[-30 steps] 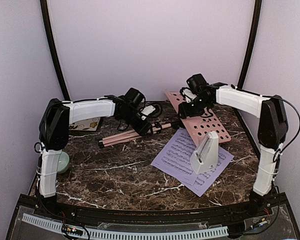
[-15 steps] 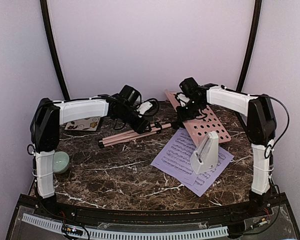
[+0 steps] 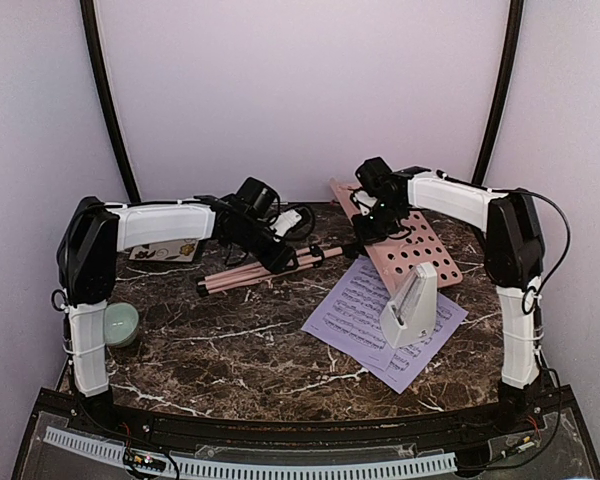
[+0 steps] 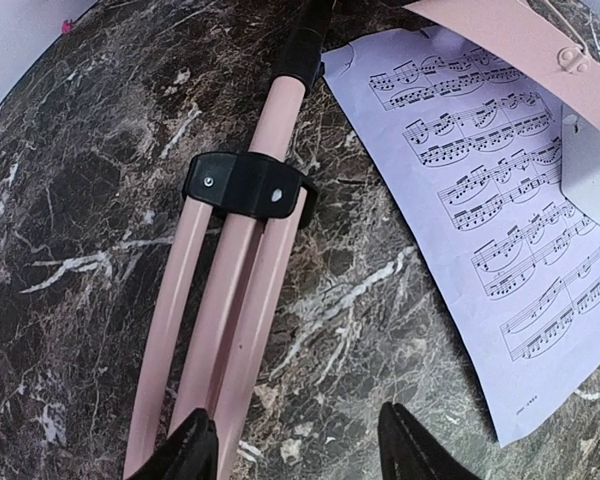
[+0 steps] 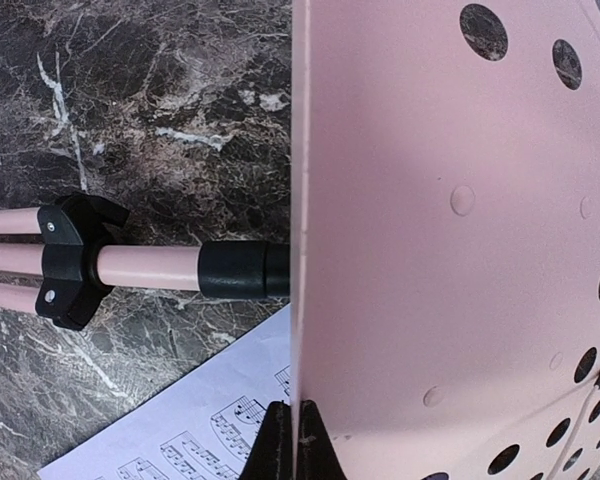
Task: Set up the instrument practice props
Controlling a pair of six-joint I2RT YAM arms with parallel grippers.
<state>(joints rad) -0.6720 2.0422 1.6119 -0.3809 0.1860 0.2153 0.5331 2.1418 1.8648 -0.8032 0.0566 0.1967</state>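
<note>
The pink perforated music stand [image 3: 412,245] lies flat on the marble table, its folded tripod legs [image 3: 248,272] pointing left. My right gripper [image 5: 292,440] is shut on the left edge of the stand's plate [image 5: 430,250], near the black pole joint [image 5: 235,268]. My left gripper [image 4: 300,440] hangs open over the folded legs [image 4: 230,330]; one fingertip overlaps them and the other is over bare marble. A white sheet-music page [image 3: 365,312] lies at the front right. The pyramid metronome [image 3: 410,305] stands on it.
A pale green bowl [image 3: 120,322] sits by the left arm's base. A floral coaster [image 3: 170,250] lies at the back left. A black collar [image 4: 245,185] clamps the three legs together. Curved black posts and lilac walls close in the back.
The right gripper's jaws have closed onto the edge of the stand's plate after moving down. The left gripper has shifted a little and stays open over the legs.
</note>
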